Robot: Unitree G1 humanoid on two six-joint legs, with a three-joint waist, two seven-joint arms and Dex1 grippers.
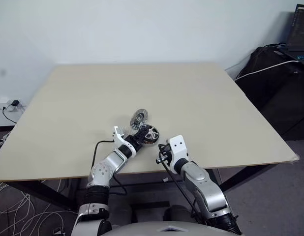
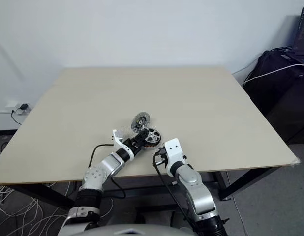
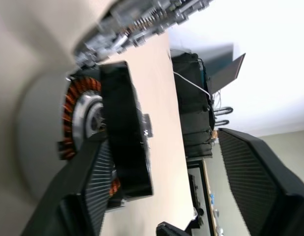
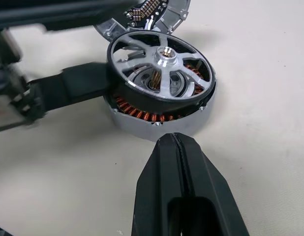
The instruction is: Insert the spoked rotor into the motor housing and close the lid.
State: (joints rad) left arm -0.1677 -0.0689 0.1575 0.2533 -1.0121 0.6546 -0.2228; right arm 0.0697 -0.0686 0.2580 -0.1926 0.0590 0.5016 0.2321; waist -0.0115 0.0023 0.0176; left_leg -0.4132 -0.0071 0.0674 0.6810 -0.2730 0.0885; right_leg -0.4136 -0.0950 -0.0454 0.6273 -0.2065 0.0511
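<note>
Where the two arms meet near the front edge of the table (image 1: 201,98), the left gripper (image 1: 140,138) reaches forward and to the right, nearly level, with its fingers spread apart around the stacked motor parts. In the left wrist view one ribbed finger (image 3: 88,187) lies against the black rim of the spoked rotor (image 3: 125,130) while the other finger (image 3: 260,177) stands well clear of it, so the jaws are open and not clamped. The right gripper (image 4: 180,147) points forward, to the left and somewhat down, its two fingers pressed together with nothing between them; its tip sits just beside the base of the stack, and whether it actually touches the base is hard to tell.

The motor housing (image 4: 157,115) rests on the table with its ring of copper windings showing below and through the rotor. The spoked rotor sits on top of it, tilted and seemingly not fully seated, its silver hub facing up.

Just behind the stack, the lid (image 1: 139,118) leans tilted on its edge, touching or nearly touching the rotor's far side. A dark bag (image 1: 275,83) and cables stand beyond the table's right edge, well apart from the work.
</note>
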